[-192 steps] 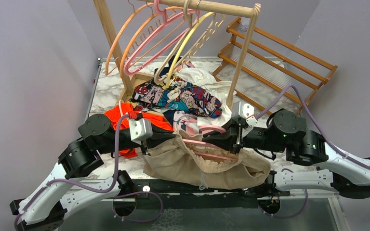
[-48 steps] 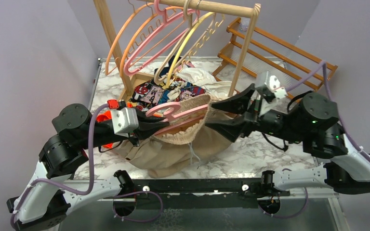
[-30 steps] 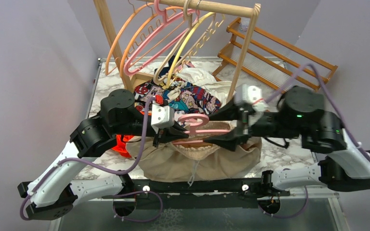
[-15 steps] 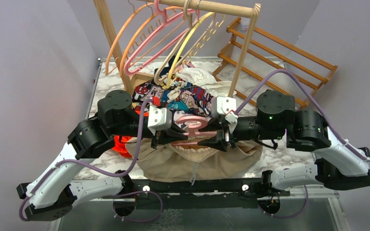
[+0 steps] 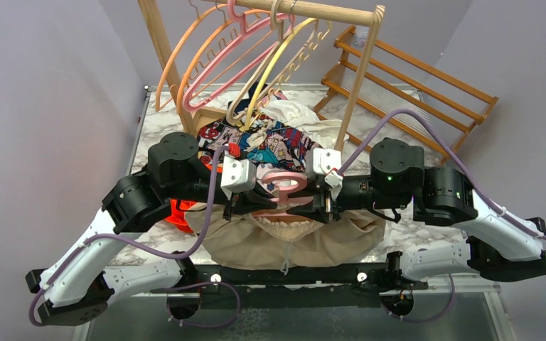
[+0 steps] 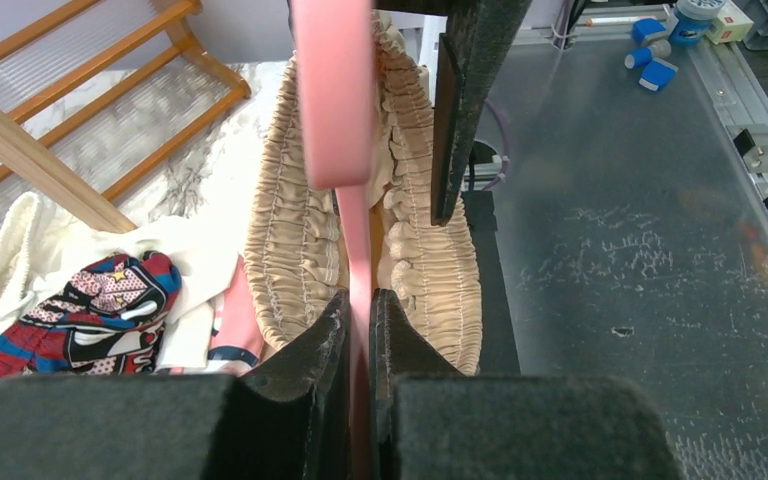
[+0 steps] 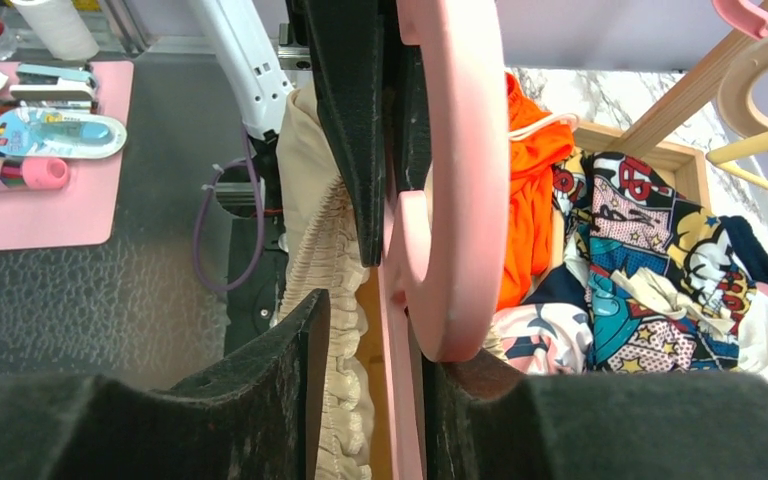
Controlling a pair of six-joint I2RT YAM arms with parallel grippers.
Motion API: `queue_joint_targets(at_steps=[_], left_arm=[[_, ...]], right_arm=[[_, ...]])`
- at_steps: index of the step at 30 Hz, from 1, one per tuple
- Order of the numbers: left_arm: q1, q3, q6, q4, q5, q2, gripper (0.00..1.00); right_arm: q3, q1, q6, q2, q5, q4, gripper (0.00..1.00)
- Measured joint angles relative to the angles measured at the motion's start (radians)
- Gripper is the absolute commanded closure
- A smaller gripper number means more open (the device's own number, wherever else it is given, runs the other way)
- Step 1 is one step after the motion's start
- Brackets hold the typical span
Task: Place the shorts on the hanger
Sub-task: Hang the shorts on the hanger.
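The pink hanger (image 5: 284, 183) is held level above the table's front, hook toward the clothes pile. The beige shorts (image 5: 291, 240) hang from it, the gathered waistband (image 6: 290, 230) lying on both sides of the hanger bar (image 6: 358, 240). My left gripper (image 5: 254, 197) is shut on the hanger bar, as the left wrist view shows (image 6: 359, 330). My right gripper (image 5: 325, 200) faces it from the right, close to the hook. In the right wrist view its jaws (image 7: 372, 390) stand open around the bar (image 7: 400, 400) and a waistband fold (image 7: 345, 300), with a gap between these.
A wooden rail (image 5: 327, 13) at the back carries orange, pink and yellow hangers. The comic-print cloth (image 5: 277, 145) and white cloth lie in a pile behind the grippers. The orange garment (image 5: 178, 213) lies under my left arm. A slatted wooden rack (image 5: 412, 78) stands back right.
The hanger with the shorts went from tilted to level. My right gripper has slid left along the bar toward the hook. My left gripper let go of the waistband and gripped the hanger bar.
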Motion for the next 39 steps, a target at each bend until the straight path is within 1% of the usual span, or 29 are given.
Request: queue_joint_targets(at_steps=[2,10,13,14,16,18,19,21,22,24,25,28,29,31,33,36,39], left_arm=[[0.004,-0.001,0.000,0.000,0.000,0.000,1.00],[0.003,-0.021,-0.004,0.025,0.004,-0.020,1.00],[0.003,-0.044,-0.007,0.029,0.005,-0.033,1.00],[0.003,-0.049,-0.008,0.030,0.005,-0.036,1.00],[0.003,-0.056,-0.011,0.034,0.005,-0.040,1.00],[0.004,-0.057,-0.011,0.038,0.005,-0.042,1.00],[0.003,-0.057,-0.012,0.038,0.009,-0.043,0.86],[0.003,-0.057,-0.014,0.038,0.009,-0.045,0.43],[0.003,-0.056,-0.012,0.041,0.005,-0.045,0.29],[0.003,-0.041,-0.019,0.063,-0.017,-0.044,0.06],[0.003,-0.024,-0.021,0.066,-0.032,-0.043,0.02],[0.004,0.094,-0.016,0.074,-0.076,-0.042,0.01],[0.003,0.169,-0.010,0.080,-0.088,-0.041,0.01],[0.003,0.283,-0.004,0.122,-0.098,-0.042,0.01],[0.003,0.383,0.000,0.186,-0.101,-0.054,0.01],[0.003,0.442,0.002,0.275,-0.102,-0.119,0.01],[0.003,0.443,0.007,0.325,-0.103,-0.170,0.01]], right_arm=[[-0.017,0.000,0.000,-0.009,0.008,0.014,0.59],[-0.093,0.000,0.000,-0.021,0.048,0.032,0.59],[-0.116,0.000,0.000,-0.028,0.059,0.041,0.72],[-0.121,0.000,0.001,-0.029,0.060,0.042,0.79],[-0.122,0.000,0.006,-0.029,0.060,0.043,0.97],[-0.121,0.000,0.011,-0.029,0.050,0.045,0.99],[-0.121,0.000,0.014,-0.029,0.048,0.045,0.99],[-0.122,0.000,0.020,-0.031,0.043,0.045,0.99],[-0.122,0.000,0.022,-0.033,0.043,0.047,0.99],[-0.120,0.000,0.027,-0.037,0.043,0.045,0.99],[-0.110,0.000,0.028,-0.037,0.045,0.040,0.99],[0.000,0.000,0.032,-0.021,0.045,-0.019,0.99],[0.062,0.000,0.034,-0.013,0.040,-0.037,0.99],[0.191,0.000,0.038,-0.003,0.018,-0.040,0.99],[0.277,0.000,0.043,-0.013,-0.011,-0.019,0.99],[0.302,0.000,0.047,-0.059,-0.039,0.025,0.99],[0.271,0.000,0.045,-0.092,-0.027,0.032,0.99]])
